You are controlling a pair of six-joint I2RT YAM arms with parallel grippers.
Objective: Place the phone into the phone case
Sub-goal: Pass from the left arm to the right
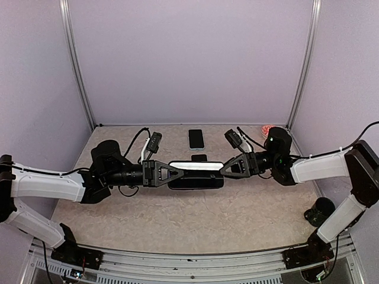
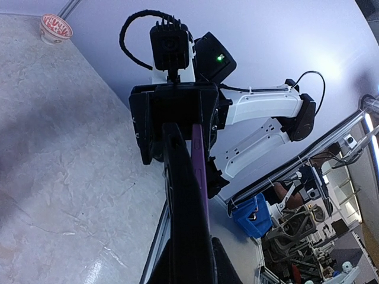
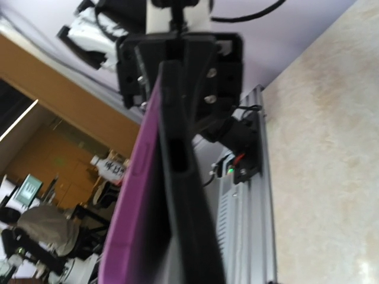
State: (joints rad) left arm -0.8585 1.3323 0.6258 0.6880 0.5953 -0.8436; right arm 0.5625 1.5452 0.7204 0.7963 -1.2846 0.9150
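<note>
Gripping the thin purple case (image 3: pixel 133 195) above the beige table (image 1: pixel 177 225), we hold our left gripper clamped on one short end while our right gripper closes on the other, the long axis running arm to arm.

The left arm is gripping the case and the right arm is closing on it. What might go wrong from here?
1. The black phone still lies on the table, apart from the purple case; pressing may leave it half seated.
2. The left gripper holds one end and the right gripper is still closing on the other; if one loosens, the case may slip or twist.
</note>
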